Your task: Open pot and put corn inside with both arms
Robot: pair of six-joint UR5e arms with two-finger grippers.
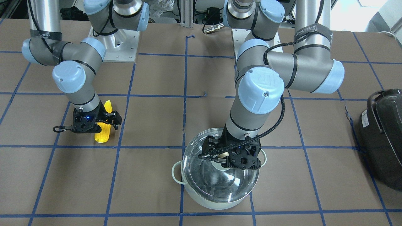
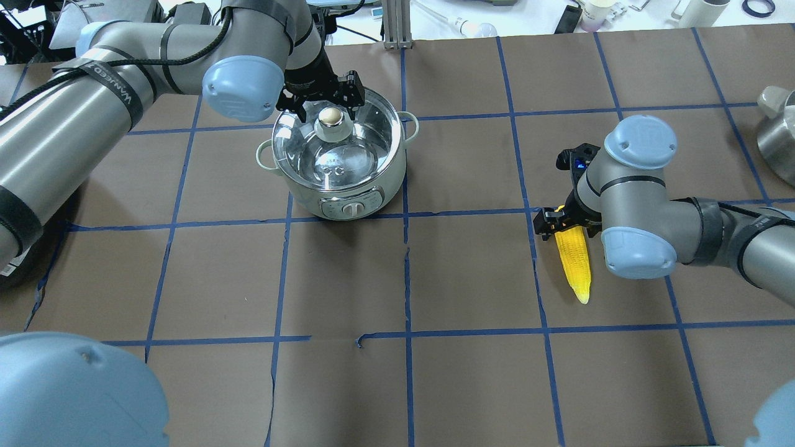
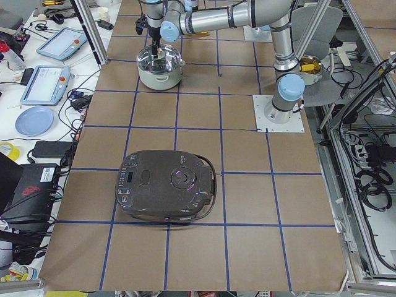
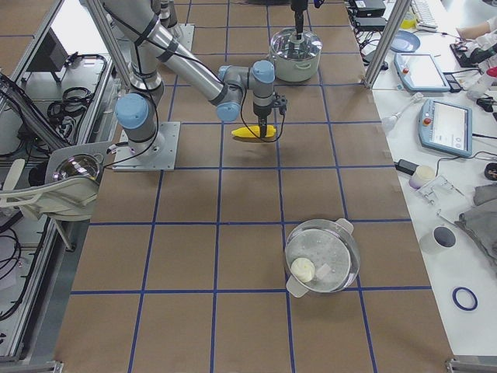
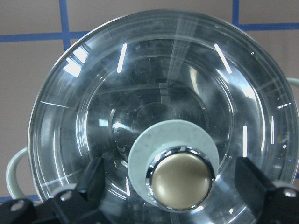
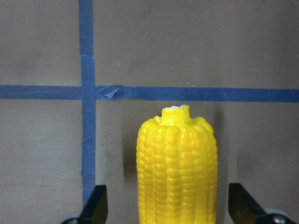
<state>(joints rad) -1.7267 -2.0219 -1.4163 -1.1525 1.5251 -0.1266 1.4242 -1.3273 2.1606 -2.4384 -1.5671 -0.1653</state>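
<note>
The pot point(image 2: 372, 180) stands on the table with its glass lid point(image 2: 348, 162) on; it also shows in the front view point(image 1: 220, 202). My left gripper point(image 2: 328, 105) is open and low over the lid. Its fingers point(image 5: 91, 179) stand either side of the brass knob point(image 5: 181, 176) without touching it. The corn point(image 2: 574, 261) lies flat on the table, its pointed tip toward the robot. My right gripper point(image 2: 562, 223) is open and straddles the corn's thick end point(image 6: 177, 168), with its fingers point(image 6: 96, 203) clear of the cob. In the front view the right gripper point(image 1: 102, 121) sits over the corn point(image 1: 103, 135).
A dark grey appliance point(image 1: 381, 138) sits at the table's end on my left. A second, lidless steel pot point(image 4: 322, 255) stands toward the table's end on my right. Blue tape lines grid the brown table point(image 2: 472, 279).
</note>
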